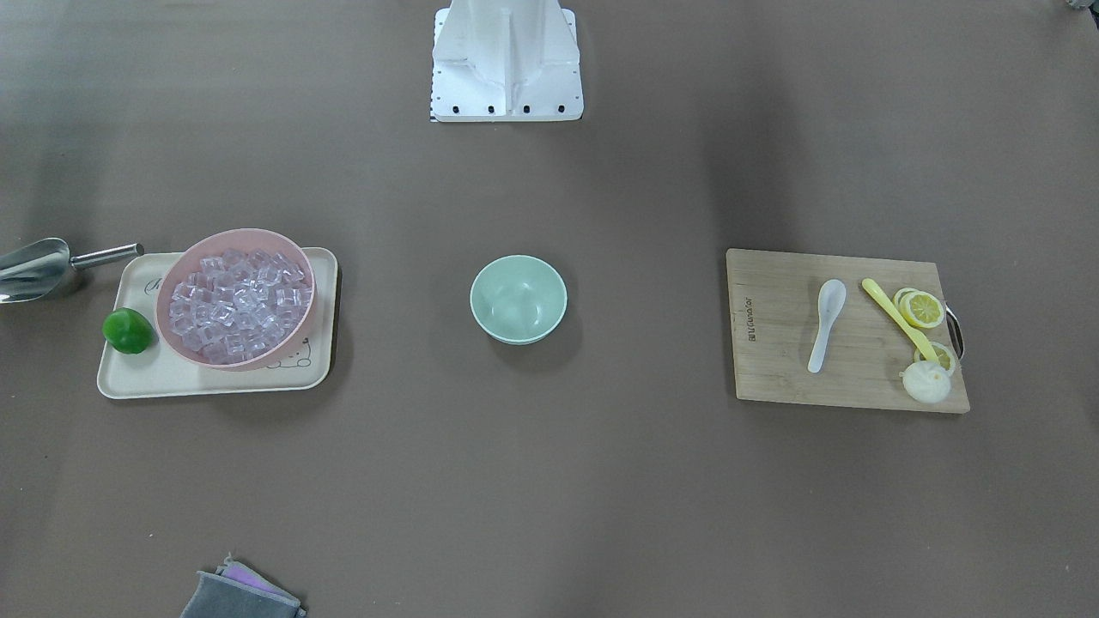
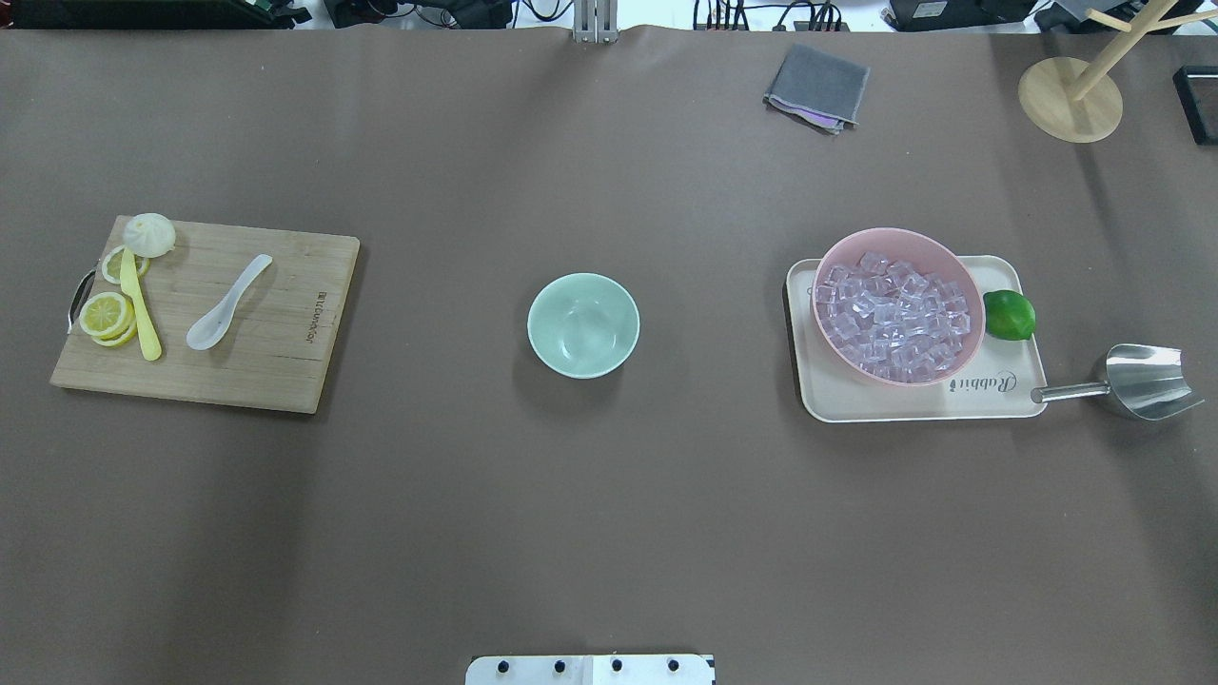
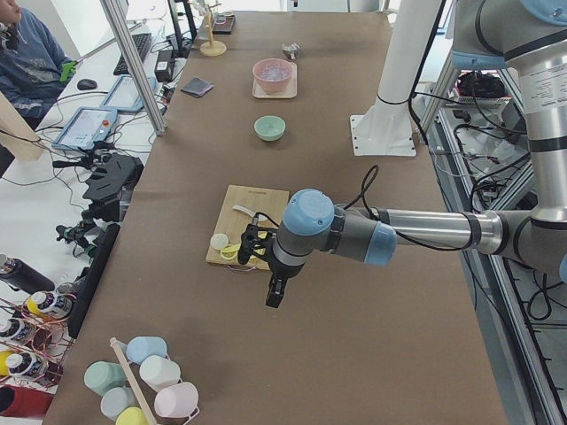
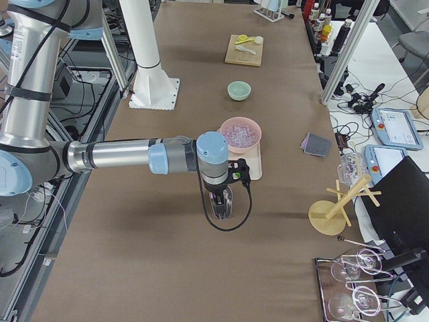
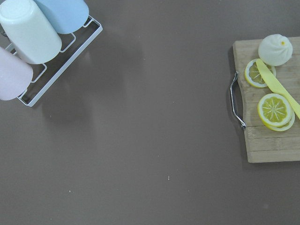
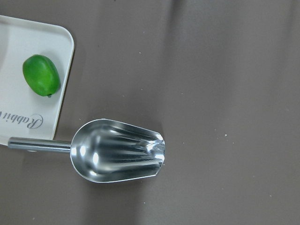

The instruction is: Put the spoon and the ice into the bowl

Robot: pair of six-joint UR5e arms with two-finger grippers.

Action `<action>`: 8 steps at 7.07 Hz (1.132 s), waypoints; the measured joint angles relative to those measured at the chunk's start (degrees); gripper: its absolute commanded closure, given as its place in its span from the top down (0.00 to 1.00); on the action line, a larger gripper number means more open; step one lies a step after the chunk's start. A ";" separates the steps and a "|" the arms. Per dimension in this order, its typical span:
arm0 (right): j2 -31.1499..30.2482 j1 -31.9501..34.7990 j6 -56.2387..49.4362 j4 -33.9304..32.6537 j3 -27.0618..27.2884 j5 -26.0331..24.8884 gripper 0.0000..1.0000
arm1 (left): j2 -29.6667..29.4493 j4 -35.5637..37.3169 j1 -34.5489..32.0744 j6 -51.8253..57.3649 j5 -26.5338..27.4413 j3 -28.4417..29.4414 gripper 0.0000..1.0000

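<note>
The white spoon (image 1: 826, 322) (image 2: 226, 303) lies on a wooden cutting board (image 1: 773, 343) (image 2: 276, 352). The clear ice cubes (image 1: 236, 300) (image 2: 894, 314) fill a pink bowl (image 2: 966, 285). The mint-green bowl (image 1: 518, 299) (image 2: 582, 324) stands empty at the table's middle. My left gripper (image 3: 273, 299) hangs over the bare table just beyond the board's handle end. My right gripper (image 4: 221, 203) hangs over the steel scoop (image 6: 117, 150). Both show only in the side views, so I cannot tell whether they are open or shut.
A cream tray (image 2: 913, 404) holds the pink bowl and a lime (image 2: 1009, 315). Lemon slices (image 2: 107, 314), a yellow utensil (image 2: 141, 309) and a white bun (image 2: 150, 234) share the board. A grey cloth (image 2: 816, 88), a wooden stand (image 2: 1070, 95) and a cup rack (image 5: 33, 37) stand at the edges.
</note>
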 measured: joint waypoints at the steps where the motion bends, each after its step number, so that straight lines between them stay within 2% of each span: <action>1: 0.02 0.00 0.05 0.68 0.04 0.99 1.00 | -0.09 -0.76 0.06 -0.99 -0.09 0.12 0.98; 3: 0.66 -0.59 3.64 3.44 0.08 2.29 1.00 | -0.38 -1.37 0.11 -2.31 -0.23 0.26 0.98; 4: 1.66 -2.43 9.55 6.97 0.10 2.61 1.00 | -0.54 -1.99 0.31 -2.42 -0.59 0.33 0.98; 6: 7.02 -10.27 27.58 14.03 0.09 2.28 0.98 | -1.24 -2.96 0.92 -2.44 -3.11 0.83 0.98; 8: 14.40 -19.64 43.22 15.87 0.30 -1.35 0.94 | -1.42 -3.10 1.14 -2.51 -4.19 1.27 0.98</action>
